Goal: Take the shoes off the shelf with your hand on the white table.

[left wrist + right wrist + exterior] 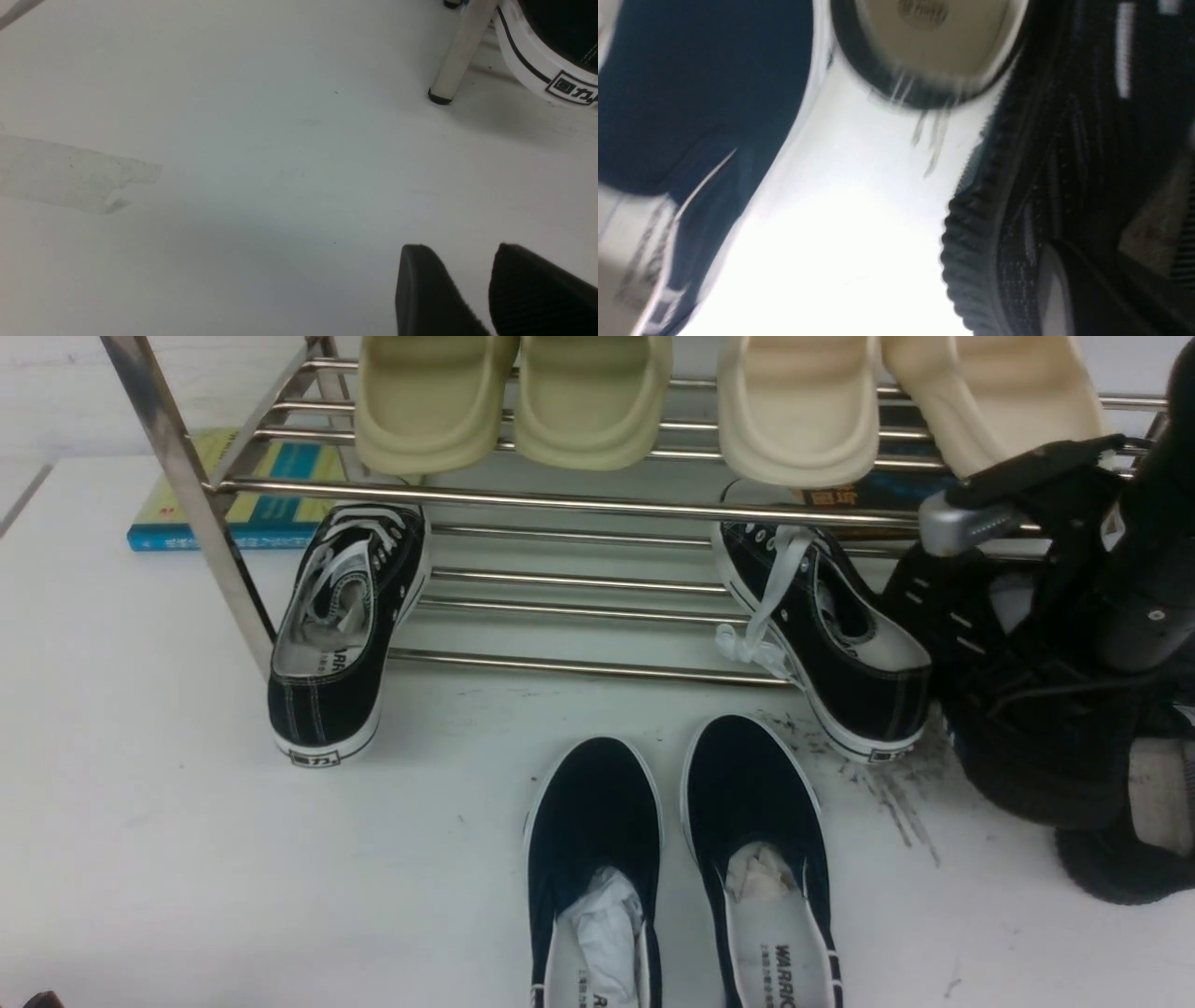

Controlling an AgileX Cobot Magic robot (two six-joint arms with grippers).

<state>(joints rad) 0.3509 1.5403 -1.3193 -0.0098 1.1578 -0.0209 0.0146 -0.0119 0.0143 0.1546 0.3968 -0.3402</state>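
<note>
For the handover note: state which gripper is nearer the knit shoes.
Right. The right gripper is on a knit shoe, apparently gripping it. The left gripper hangs over bare table by the shelf leg, at the other end.

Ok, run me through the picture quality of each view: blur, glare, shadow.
Front view: sharp and evenly lit; chrome bars of the shelf glint, and the black knit shoe loses detail. Left wrist view: soft, flat greyish light, the fingers only dark shapes at the edge. Right wrist view: smeared by blur, the white table blown out to glare.
</note>
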